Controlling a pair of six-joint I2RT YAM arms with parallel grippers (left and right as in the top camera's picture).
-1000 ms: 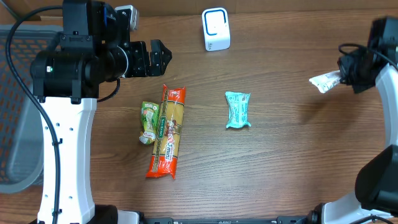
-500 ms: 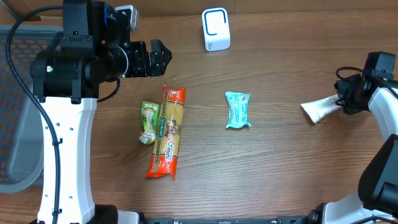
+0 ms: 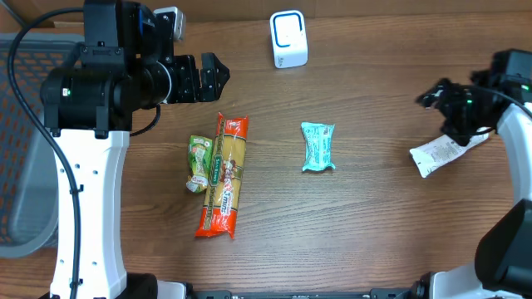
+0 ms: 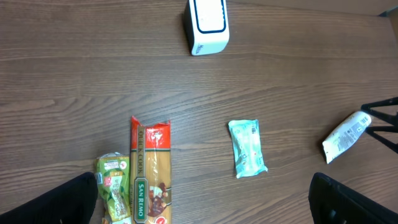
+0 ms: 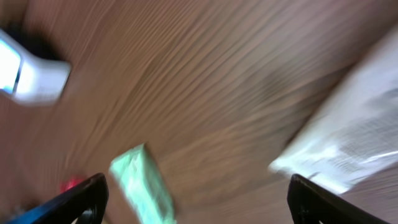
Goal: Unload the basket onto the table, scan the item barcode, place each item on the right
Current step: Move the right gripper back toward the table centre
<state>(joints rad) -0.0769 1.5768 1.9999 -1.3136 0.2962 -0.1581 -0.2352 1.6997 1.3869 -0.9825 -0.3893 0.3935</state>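
The white packet (image 3: 438, 155) lay loose on the worktop (image 3: 374, 241) beside the spread right pincer (image 3: 440, 112), probably scanned; the left pincer (image 3: 212, 76) hung spread and empty; pasta (image 3: 224, 176), green pouch (image 3: 198, 163) and teal packet (image 3: 317, 146) seemingly awaited the scanner (image 3: 288, 39).

The view is motion-blurred. Two dark fingers (image 5: 81, 199) stand wide apart at the bottom corners, nothing between them. On the table (image 5: 186, 81) lie a white packet (image 5: 354, 143) at right, a teal packet (image 5: 146, 186) lower left, and a scanner (image 5: 31, 71) upper left.
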